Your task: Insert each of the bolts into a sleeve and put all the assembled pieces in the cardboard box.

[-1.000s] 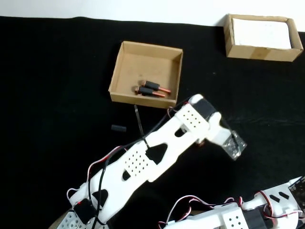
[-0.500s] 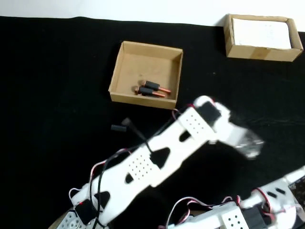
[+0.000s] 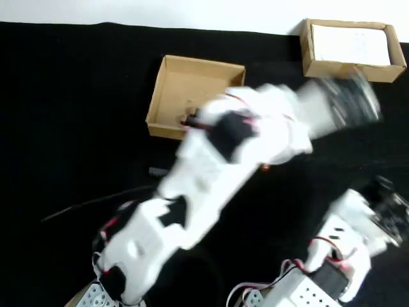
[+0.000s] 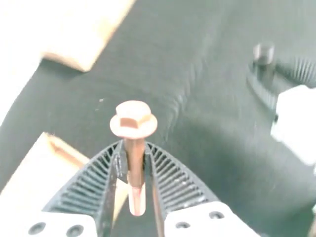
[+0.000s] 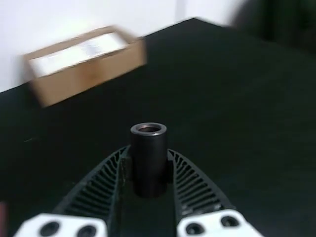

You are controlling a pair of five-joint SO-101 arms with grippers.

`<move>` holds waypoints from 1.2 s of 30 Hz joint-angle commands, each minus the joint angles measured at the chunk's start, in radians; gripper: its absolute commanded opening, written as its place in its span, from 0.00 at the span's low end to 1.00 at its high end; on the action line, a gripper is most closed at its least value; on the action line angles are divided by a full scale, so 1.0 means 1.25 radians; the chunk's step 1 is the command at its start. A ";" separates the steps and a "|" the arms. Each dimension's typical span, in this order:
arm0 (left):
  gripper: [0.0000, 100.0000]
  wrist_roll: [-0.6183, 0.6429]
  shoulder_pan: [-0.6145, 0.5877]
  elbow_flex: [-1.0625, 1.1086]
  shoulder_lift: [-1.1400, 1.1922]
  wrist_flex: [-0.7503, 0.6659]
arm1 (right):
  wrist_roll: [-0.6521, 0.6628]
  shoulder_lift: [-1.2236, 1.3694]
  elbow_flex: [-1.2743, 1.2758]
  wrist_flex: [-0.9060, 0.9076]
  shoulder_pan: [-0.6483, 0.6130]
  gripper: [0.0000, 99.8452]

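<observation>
My left gripper is shut on a copper bolt, whose hex head sticks out past the fingertips. In the high view that arm is raised and blurred, with the left gripper over the far right of the table. My right gripper is shut on a black sleeve, open end up; it sits low at the right gripper spot near the right edge. The left wrist view also catches that sleeve farther off. The open cardboard box lies at the back, partly covered by the left arm.
One loose black sleeve lies on the black cloth in front of the open box. A second cardboard box with white filling stands at the back right, also seen as the second box from the right wrist.
The left arm has swung up from the table's middle toward the far right, now covering part of the open box. The right arm has come down at the lower right.
</observation>
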 commanded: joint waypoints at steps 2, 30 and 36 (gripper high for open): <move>0.01 0.169 -0.101 0.069 -0.179 0.004 | -0.010 -0.006 -0.111 0.087 -0.176 0.01; 0.01 0.205 -0.158 1.494 -1.247 -0.244 | 0.004 -0.006 -0.238 0.322 -0.765 0.01; 0.01 0.206 -0.157 1.879 -1.488 -0.649 | 0.048 -0.006 -0.231 0.204 -0.775 0.01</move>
